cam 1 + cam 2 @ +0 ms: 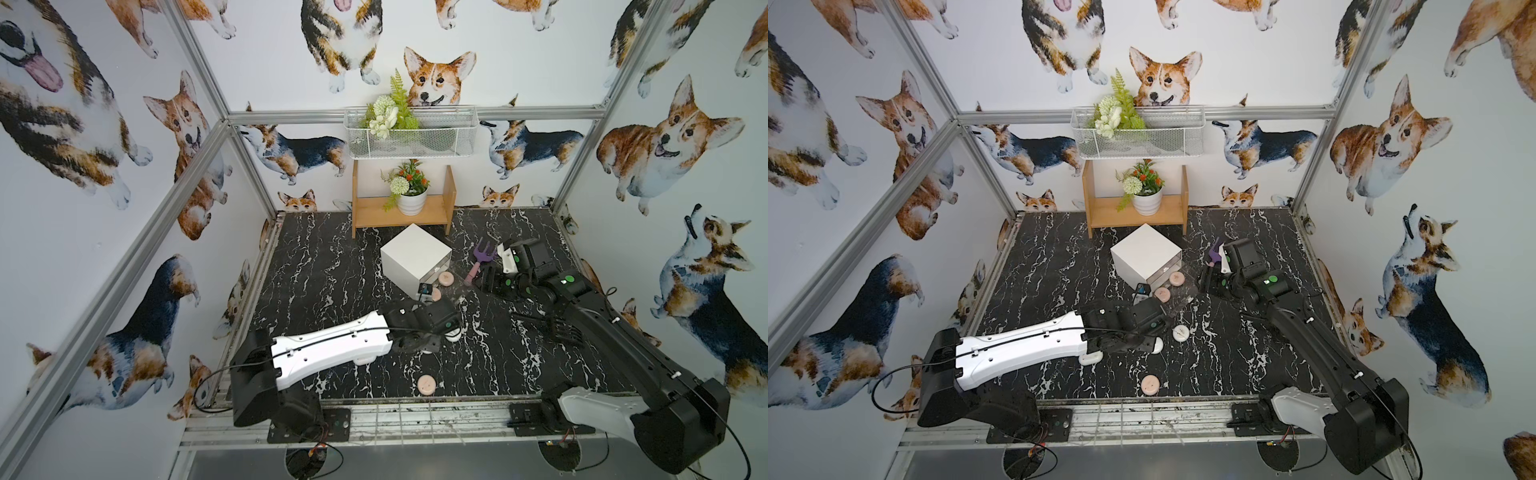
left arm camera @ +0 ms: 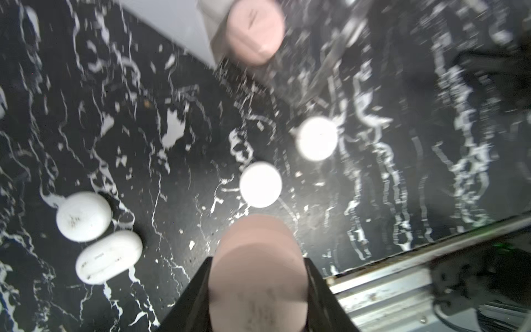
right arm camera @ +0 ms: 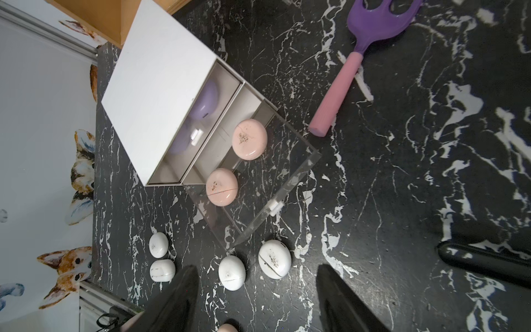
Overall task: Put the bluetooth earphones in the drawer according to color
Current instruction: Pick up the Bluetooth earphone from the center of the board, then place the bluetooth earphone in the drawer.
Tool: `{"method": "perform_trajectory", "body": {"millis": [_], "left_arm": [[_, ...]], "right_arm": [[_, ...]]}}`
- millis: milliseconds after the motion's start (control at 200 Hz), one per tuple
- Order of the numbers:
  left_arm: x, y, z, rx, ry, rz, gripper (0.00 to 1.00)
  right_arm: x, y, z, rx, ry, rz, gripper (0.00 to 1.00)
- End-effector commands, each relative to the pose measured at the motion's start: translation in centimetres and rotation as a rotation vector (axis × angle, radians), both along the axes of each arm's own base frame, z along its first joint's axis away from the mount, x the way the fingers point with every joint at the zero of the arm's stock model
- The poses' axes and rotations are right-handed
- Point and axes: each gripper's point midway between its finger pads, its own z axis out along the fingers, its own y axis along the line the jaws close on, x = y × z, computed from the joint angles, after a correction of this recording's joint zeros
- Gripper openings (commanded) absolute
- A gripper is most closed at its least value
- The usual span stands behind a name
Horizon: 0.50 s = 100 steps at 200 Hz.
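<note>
Gripping smooth pink case [image 2: 258, 287] in closed left end effector [image 2: 258, 258], right end effector [image 3: 257, 276] spread, empty; might slip or hit drawer [image 3: 298, 175] rim.

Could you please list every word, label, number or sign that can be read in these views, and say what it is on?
No text can be read anywhere.
Pink earphone cases: worn lid marks, illegible.
White earphone cases: smudged lid marks, illegible.
Drawer handle tab: appears blank.
Right arm sticker: too small to read.
</note>
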Motion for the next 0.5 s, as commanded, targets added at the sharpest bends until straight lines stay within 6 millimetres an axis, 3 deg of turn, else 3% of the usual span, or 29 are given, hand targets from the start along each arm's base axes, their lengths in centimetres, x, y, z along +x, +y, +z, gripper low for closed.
{"method": "perform_trajectory", "body": {"millis": [0,135,225,365,495], "left_arm": [[2.3,-0.9,2.8,0.123,-0.090,-0.120,0.34],[6.2,-5.4,4.0,0.151,-0.134,-0.195,0.34],[8.5,-7.6,3.7,0.161,-0.142,-0.228,0.34],[11.8,-8.7,2.4,0.193,-0.140,-0.230,0.34],[13.6,-9.0,0.7,0.210,-0.120,-0.234,0.33]], "right_arm": [[-0.8,-1.7,-0.4,-0.006,-0.005,-0.025,0.70],[-1.4,-3.5,-0.6,0.032,-0.009,-0.076,0.70],[-1.8,-4.1,-0.1,0.041,-0.018,-0.094,0.70],[-2.0,-4.6,0.6,0.045,-0.034,-0.112,0.70],[-2.1,-4.9,0.7,0.044,-0.038,-0.120,0.70]]}}
